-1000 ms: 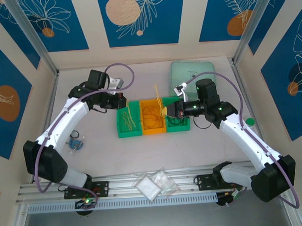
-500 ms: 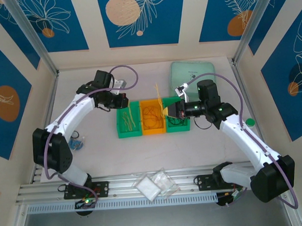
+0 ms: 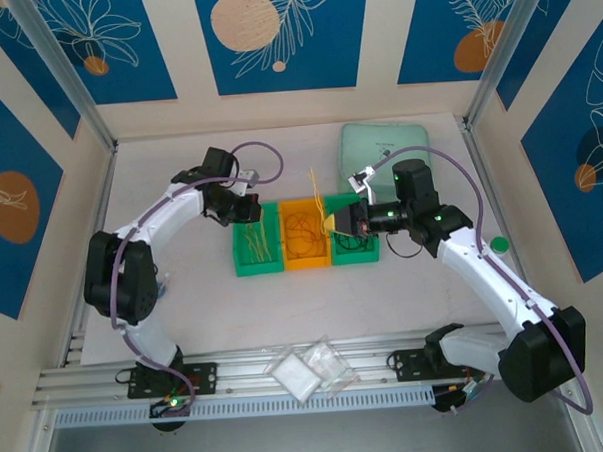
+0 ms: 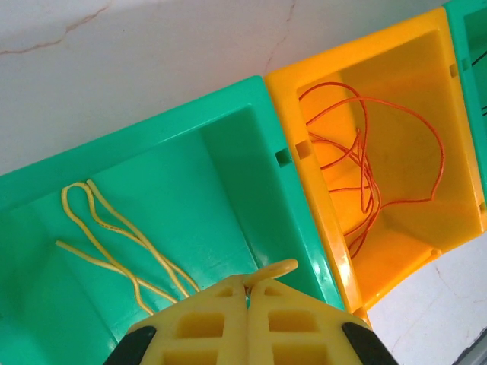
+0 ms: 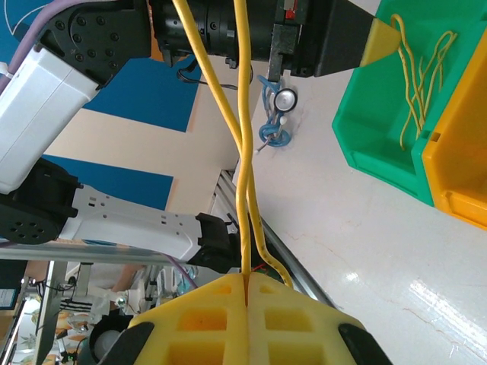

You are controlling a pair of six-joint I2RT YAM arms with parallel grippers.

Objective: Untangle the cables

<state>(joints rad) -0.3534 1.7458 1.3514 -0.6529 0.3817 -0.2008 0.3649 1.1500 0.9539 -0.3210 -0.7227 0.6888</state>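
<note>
White tabletop (image 3: 285, 307) between blue-patterned walls is set with small bins of thin cables: pale yellow strands (image 4: 106, 228) in the left green bin (image 4: 228, 152), brown-orange loops (image 4: 365, 167) in the orange bin (image 4: 396, 68). A yellow cable (image 5: 243, 152), judged light, springy and best pinched near one end, is clamped upright in the right gripper (image 5: 247, 280), while the left gripper (image 4: 247, 285) is pressed shut. Since a second ago the left arm has been lowered over the green bin.

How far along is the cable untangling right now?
Done: yellow cables lie in the left green bin, orange cables in the orange bin. In hand: the right gripper pinches one yellow cable upright. Remaining, probably: setting it in that green bin, where the shut left gripper hovers.
</note>
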